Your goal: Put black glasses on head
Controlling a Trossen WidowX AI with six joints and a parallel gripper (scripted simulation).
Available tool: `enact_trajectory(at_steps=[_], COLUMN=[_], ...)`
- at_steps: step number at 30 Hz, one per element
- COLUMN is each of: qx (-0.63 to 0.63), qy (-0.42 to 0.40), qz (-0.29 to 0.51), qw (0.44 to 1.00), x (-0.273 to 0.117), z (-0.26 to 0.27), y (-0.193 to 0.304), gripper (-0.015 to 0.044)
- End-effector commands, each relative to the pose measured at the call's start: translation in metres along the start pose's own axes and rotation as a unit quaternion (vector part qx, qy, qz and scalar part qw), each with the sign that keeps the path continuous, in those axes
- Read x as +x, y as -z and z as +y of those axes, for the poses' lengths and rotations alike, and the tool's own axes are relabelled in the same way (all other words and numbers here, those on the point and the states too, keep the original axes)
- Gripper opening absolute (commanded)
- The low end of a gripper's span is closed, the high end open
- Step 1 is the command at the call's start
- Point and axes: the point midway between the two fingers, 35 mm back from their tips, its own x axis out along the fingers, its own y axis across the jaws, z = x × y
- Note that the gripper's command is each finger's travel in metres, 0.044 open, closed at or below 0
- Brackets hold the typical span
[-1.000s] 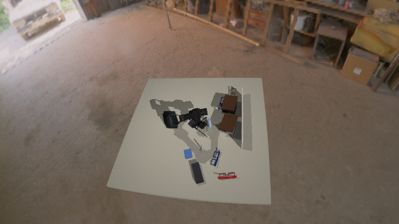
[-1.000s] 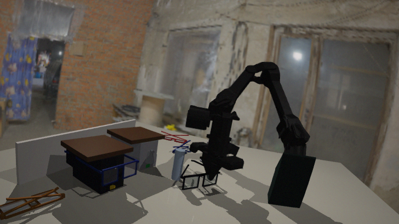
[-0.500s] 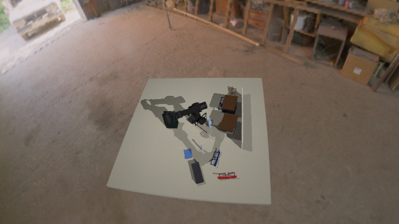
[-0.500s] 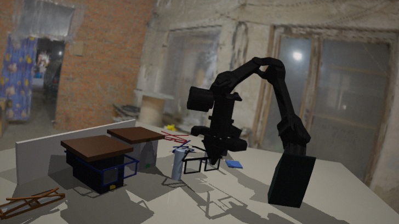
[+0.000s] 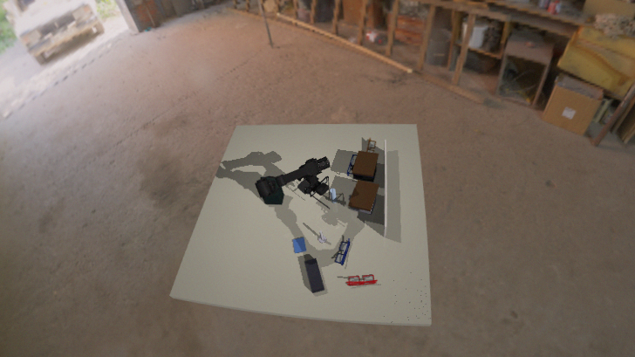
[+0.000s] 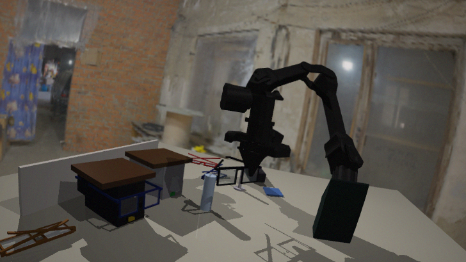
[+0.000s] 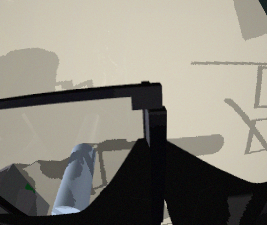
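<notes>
My gripper (image 6: 252, 171) (image 7: 149, 145) is shut on the black glasses (image 6: 226, 168) (image 7: 82, 94), pinching part of their frame. The glasses hang clear above the table, their shadow separate below. The display head with the green tag (image 6: 174, 176) (image 7: 10, 189) is grey with a brown flat top (image 5: 364, 195) and carries no visible glasses. It stands beyond the light-blue cylinder from my gripper. Its nose and ears are not clear. The other head (image 6: 103, 204) is black, with a brown top (image 5: 365, 163), a yellow tag (image 6: 131, 218) and blue glasses on it.
The upright light-blue cylinder (image 5: 332, 195) (image 6: 208, 191) (image 7: 74, 180) stands close to the held glasses. A low white wall (image 5: 385, 188) (image 6: 31, 189) runs behind the heads. Brown glasses, blue glasses, red glasses, a dark block (image 5: 314, 275), a blue square (image 5: 298, 244) and a small pale stand lie around.
</notes>
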Motion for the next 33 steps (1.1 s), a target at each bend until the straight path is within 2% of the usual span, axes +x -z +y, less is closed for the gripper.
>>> enact_trajectory(at_steps=[1, 16, 33], qx=[0.004, 0.004, 0.007], qy=[0.003, 0.008, -0.007], qz=[0.009, 0.021, 0.002], qw=[1.0, 1.0, 1.0], x=[-0.003, -0.002, -0.005], z=[0.018, 0.087, 0.135], y=[-0.009, -0.073, -0.182], gripper=[0.0, 0.0, 0.0])
